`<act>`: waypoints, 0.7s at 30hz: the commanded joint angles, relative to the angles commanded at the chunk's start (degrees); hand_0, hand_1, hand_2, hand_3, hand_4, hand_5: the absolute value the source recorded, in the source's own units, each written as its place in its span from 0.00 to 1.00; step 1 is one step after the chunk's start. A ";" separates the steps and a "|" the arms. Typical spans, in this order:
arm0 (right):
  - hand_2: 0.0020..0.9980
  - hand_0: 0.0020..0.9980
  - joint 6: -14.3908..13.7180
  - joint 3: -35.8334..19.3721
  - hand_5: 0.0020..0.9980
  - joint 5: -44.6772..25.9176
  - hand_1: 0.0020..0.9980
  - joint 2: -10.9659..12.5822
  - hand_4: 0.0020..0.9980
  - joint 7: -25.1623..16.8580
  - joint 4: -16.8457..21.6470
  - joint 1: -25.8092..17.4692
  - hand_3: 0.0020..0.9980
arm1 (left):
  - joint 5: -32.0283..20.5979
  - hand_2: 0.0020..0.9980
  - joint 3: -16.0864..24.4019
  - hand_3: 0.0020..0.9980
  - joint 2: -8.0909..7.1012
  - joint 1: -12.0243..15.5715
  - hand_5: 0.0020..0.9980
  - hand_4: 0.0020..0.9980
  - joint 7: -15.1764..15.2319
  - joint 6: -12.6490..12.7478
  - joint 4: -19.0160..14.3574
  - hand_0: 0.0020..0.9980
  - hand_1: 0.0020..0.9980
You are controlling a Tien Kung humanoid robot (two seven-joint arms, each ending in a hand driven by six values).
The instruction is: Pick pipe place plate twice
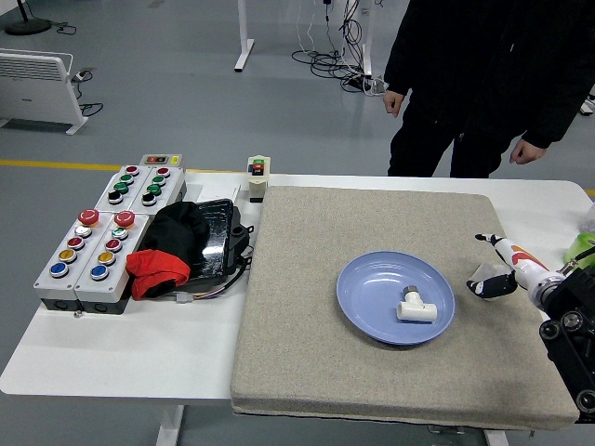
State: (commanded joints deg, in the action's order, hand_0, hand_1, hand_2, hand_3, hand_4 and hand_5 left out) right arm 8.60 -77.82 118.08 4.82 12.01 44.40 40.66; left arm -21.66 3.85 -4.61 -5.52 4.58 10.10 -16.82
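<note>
A white T-shaped pipe fitting lies in the right half of the blue plate on the grey mat. My right hand is to the right of the plate, above the mat, fingers spread and empty. A small white piece, perhaps a second fitting, lies on the mat just under the hand; I cannot tell if they touch. My left arm is out of view.
A person in black stands at the far side, hands hanging free. Left of the mat are button boxes, a black tray with red and black cloth, and a small switch box. A green object sits at the right edge.
</note>
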 joint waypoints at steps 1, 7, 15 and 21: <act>1.00 0.99 -0.06 0.01 0.25 0.07 0.94 -0.06 0.72 -0.13 -0.74 0.29 0.95 | 0.00 0.70 0.00 0.63 0.01 -0.01 1.00 0.30 0.00 0.00 0.00 0.70 0.67; 1.00 0.94 -1.05 0.50 0.25 1.06 0.90 -0.42 0.72 -1.05 -5.67 2.20 0.92 | 0.03 0.70 0.03 0.63 -0.02 -0.12 1.00 0.30 0.00 0.05 -0.03 0.70 0.67; 0.84 0.80 -0.82 1.27 0.24 1.63 0.80 -0.35 0.69 -0.36 -8.95 3.42 0.83 | -0.11 0.70 -0.10 0.63 0.00 -0.35 1.00 0.30 0.02 0.07 -0.02 0.70 0.67; 0.59 0.50 -1.95 2.00 0.19 1.27 0.58 -0.07 0.60 -1.46 -9.09 2.96 0.72 | -0.29 0.70 -0.39 0.63 0.11 -0.26 1.00 0.30 0.05 0.08 -0.01 0.70 0.67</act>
State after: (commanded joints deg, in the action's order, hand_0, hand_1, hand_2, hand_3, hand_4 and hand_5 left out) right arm 6.65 -75.82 119.35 4.75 10.56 35.31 43.62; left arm -21.94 3.46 -4.50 -5.77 4.63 10.18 -16.84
